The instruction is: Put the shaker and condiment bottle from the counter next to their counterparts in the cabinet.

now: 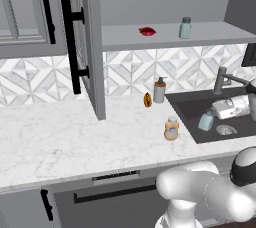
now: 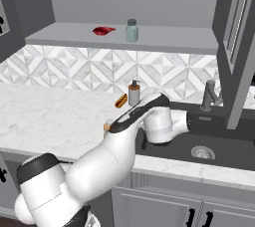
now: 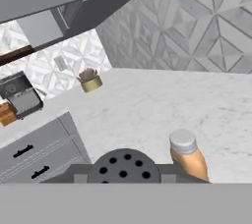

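Gripper [image 1: 214, 116] on your white arm sits closed around the small pale teal translucent shaker [image 1: 206, 121] with its grey perforated cap [image 3: 123, 166], holding it over the dark inset sink [image 1: 196, 108] at the right end of the white marble counter [image 1: 60, 137]. Expect the shaker to be light, rigid and slick-walled, so keep the hold on its body below the cap and keep it upright. You still have the amber-orange condiment bottle [image 1: 171, 128] with pale cap standing near the sink's edge, while the matching teal shaker [image 1: 185, 27] and squat red item [image 1: 147, 31] wait on the grey cabinet's shelf [image 1: 165, 39].
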